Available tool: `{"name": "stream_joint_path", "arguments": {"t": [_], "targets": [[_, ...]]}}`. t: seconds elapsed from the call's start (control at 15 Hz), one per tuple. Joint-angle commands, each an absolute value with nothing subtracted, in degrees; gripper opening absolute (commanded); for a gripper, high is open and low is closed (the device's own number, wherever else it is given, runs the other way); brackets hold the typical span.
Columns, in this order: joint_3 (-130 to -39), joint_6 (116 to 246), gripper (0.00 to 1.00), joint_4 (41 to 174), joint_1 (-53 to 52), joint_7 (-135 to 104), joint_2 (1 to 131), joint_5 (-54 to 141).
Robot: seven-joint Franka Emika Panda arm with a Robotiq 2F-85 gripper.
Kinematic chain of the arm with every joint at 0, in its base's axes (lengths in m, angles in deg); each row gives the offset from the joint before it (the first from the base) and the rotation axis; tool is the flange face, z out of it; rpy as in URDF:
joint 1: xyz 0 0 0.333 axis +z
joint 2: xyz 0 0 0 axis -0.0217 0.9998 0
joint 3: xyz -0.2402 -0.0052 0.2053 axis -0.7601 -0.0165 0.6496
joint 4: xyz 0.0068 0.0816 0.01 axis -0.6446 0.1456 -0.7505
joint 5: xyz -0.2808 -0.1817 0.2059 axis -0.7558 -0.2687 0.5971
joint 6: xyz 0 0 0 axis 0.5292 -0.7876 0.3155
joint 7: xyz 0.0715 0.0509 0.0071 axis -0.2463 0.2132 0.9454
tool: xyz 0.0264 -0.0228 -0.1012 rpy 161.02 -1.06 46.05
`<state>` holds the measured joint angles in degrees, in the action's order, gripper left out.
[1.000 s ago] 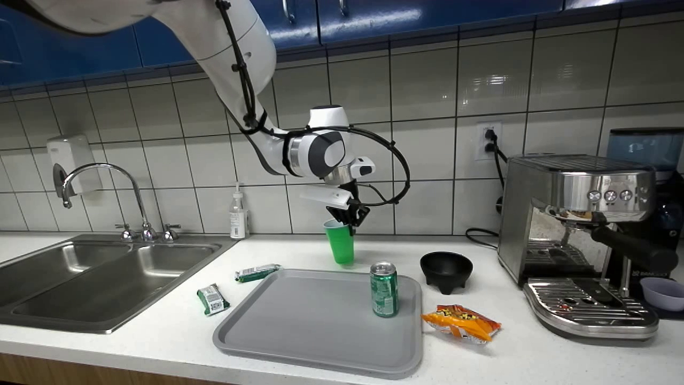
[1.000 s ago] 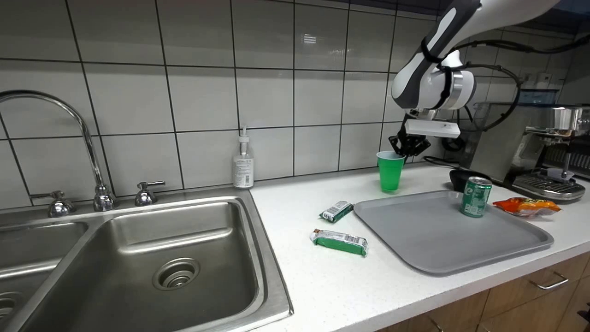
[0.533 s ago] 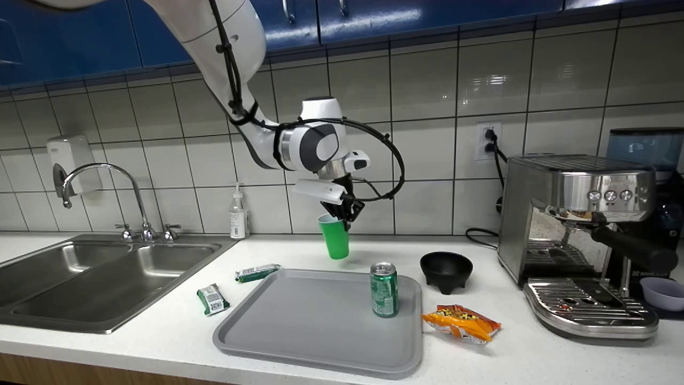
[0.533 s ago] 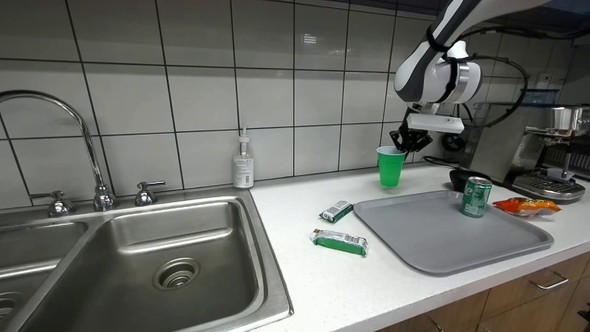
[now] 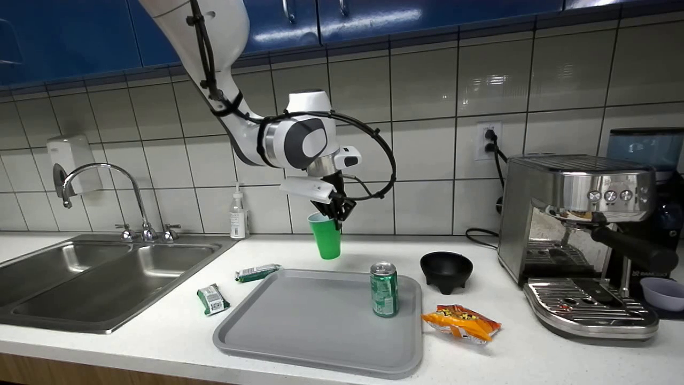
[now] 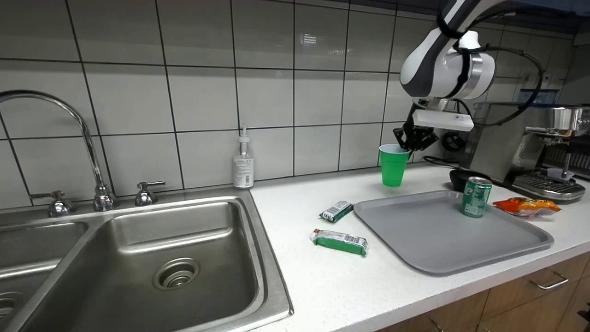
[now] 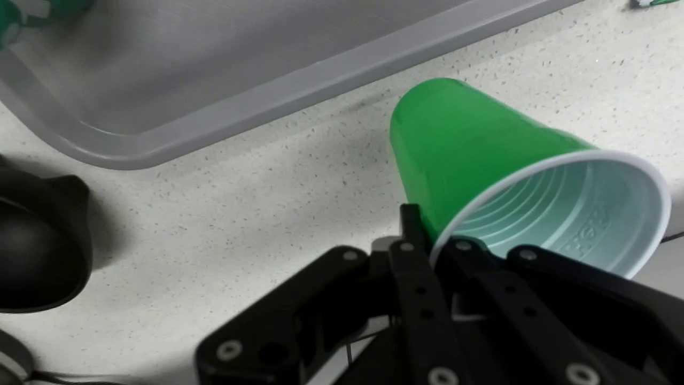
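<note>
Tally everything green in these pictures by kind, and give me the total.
Green cup, gripped at its rim by the gripper: 1
Green can, standing on the grey tray: 1
Green-and-white wrapped bars, lying beside the tray: 2
Total: 4

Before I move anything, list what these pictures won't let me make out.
Green plastic cup: its inside bottom, wrist view, hidden by its own wall.
Gripper: fingertip inside the cup, both exterior views, hidden by the cup's wall.
Black footed bowl: one side, wrist view, cut off by the left edge.
Wrapped snack bars: fine print, both exterior views, too small to read.
</note>
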<state>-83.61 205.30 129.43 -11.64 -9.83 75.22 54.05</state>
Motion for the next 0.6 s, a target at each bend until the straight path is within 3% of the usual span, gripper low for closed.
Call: {"name": "stream_joint_path", "arguments": {"t": [0.0, 0.53], "targets": [[-82.89, 206.49, 0.01, 135.45, -12.66, -8.53, 70.27, 55.38], [-83.34, 209.67, 0.01, 140.98, -14.20, -8.07, 68.75, 56.46]]}}
